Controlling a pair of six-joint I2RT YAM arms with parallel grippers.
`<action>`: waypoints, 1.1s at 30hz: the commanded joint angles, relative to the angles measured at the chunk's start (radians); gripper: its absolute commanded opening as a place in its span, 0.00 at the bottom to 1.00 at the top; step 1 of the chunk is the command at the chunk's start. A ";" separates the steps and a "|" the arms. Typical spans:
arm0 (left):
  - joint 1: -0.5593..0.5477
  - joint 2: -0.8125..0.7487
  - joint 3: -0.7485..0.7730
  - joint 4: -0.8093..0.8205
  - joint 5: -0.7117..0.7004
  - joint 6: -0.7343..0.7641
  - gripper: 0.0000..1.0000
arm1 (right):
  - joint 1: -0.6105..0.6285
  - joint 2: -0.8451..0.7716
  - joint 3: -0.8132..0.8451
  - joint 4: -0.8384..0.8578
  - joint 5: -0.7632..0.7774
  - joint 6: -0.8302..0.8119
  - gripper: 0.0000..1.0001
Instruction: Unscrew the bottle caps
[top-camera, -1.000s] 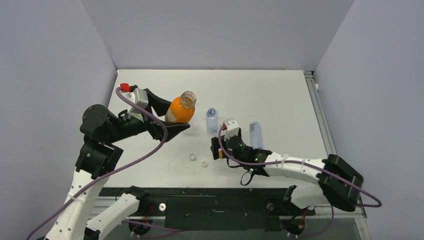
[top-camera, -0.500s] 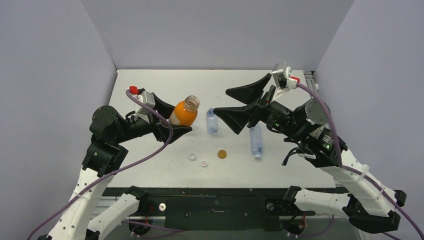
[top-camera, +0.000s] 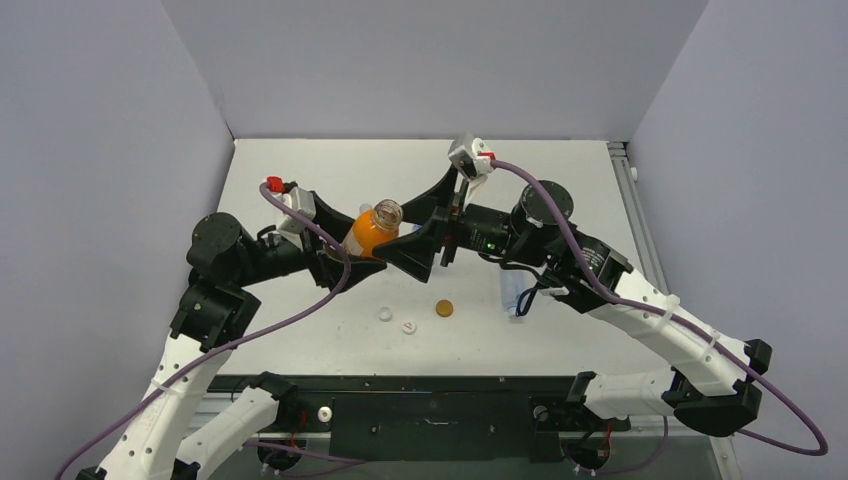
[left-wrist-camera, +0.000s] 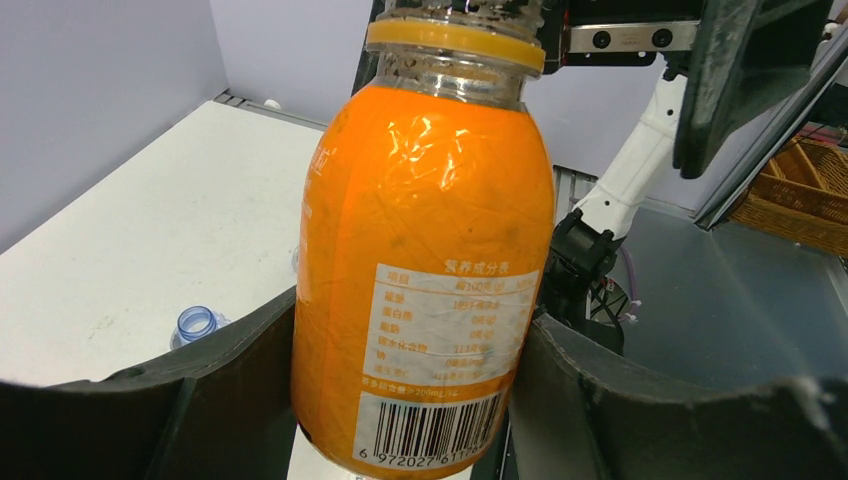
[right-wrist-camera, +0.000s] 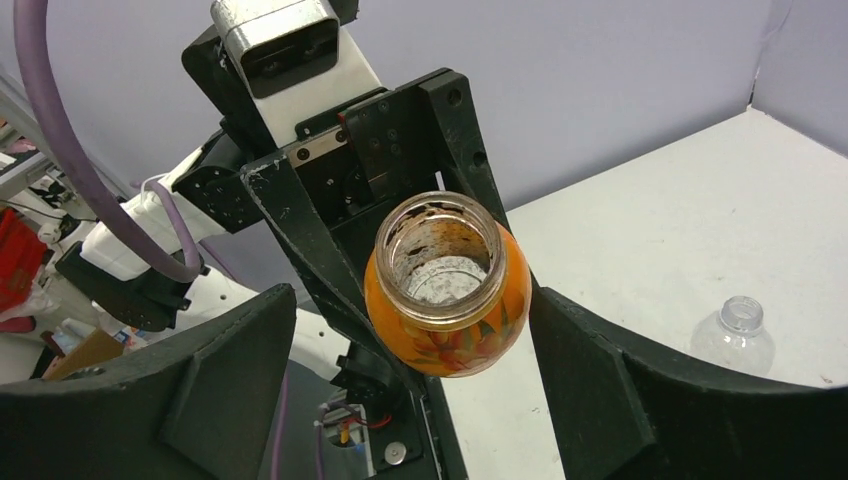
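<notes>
My left gripper is shut on the squat orange bottle and holds it tilted above the table. It fills the left wrist view between the fingers. Its mouth is open, with no cap on it. My right gripper is open and empty, with one finger on each side of the bottle's neck, not touching. The golden-brown cap and two white caps lie on the table. A clear bottle lies under my right arm.
An uncapped small clear bottle stands on the white table behind the grippers; its mouth shows in the left wrist view. Grey walls enclose the table on three sides. The two arms meet over the table's middle.
My right gripper rose from the table, leaving the golden-brown cap there, then swung left and now straddles the orange bottle's neck. My left gripper has shifted the bottle slightly right.
</notes>
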 joint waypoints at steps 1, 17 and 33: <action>-0.008 -0.008 0.002 0.059 0.040 -0.009 0.00 | 0.012 -0.011 0.024 0.061 0.012 0.010 0.80; -0.022 -0.012 0.009 0.052 0.067 -0.021 0.29 | 0.014 0.065 0.054 0.099 0.088 0.031 0.09; -0.020 -0.017 0.134 -0.354 -0.294 0.247 0.97 | -0.298 -0.033 -0.218 -0.106 0.569 -0.194 0.00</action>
